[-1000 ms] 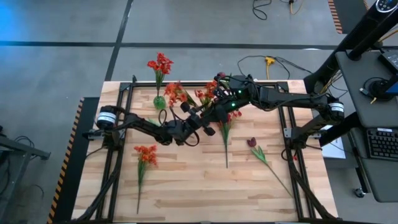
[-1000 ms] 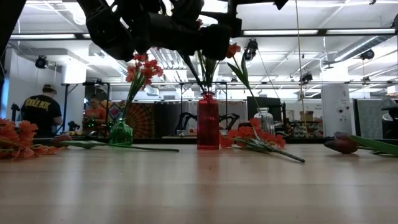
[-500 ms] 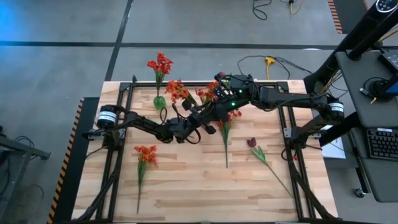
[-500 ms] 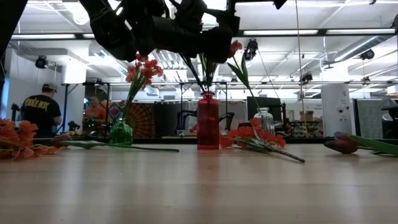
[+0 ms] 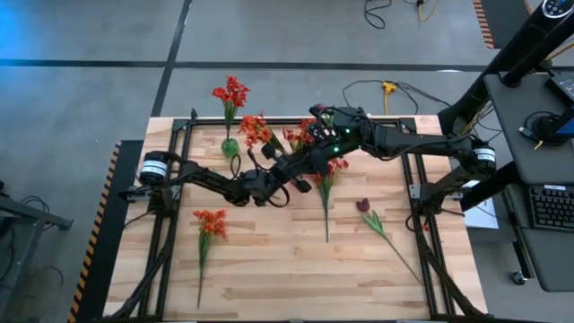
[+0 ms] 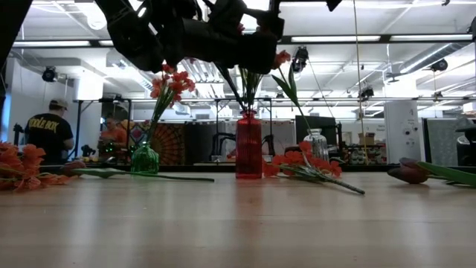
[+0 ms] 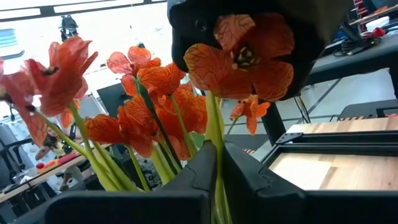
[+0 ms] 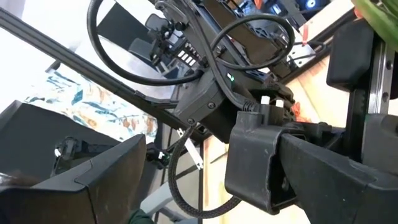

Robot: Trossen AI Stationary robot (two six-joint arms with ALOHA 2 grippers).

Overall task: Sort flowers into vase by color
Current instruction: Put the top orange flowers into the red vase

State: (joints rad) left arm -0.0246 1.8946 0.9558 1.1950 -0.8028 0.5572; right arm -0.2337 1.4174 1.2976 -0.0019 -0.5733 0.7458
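My left gripper [image 7: 219,168] is shut on the green stalk of an orange flower [image 7: 241,57], above the middle of the table [image 5: 300,166]. More orange flowers [image 7: 158,109] stand right beside it, over the red vase [image 6: 249,155]. My right gripper [image 5: 311,142] hangs open close behind the held bloom; its fingers [image 8: 93,180] hold nothing. Red flowers [image 5: 230,92] stand with their stalks in a green vase [image 6: 145,159]. An orange flower [image 5: 211,222], a red one [image 5: 328,175] and a maroon one [image 5: 363,205] lie flat on the table. My left gripper pinches the flower's stalk [image 7: 217,140] between its two fingers, a short way below the bloom. The fingers come nearly level from the table's left side and lie across the stalk. The stalk stands upright and the bloom rises above the fingers. The fingers hide its lower end.
A clear vase [image 6: 317,145] stands right of the red one. The two arms cross over the vases at the table's far middle. The wooden top [image 5: 269,269] nearer the front holds only the loose flowers. People show in the room behind.
My left gripper has shut on the orange flower's stalk without shifting from its place. The orange blooms above the arms have moved slightly toward the far edge. My right gripper has stayed open where it was.
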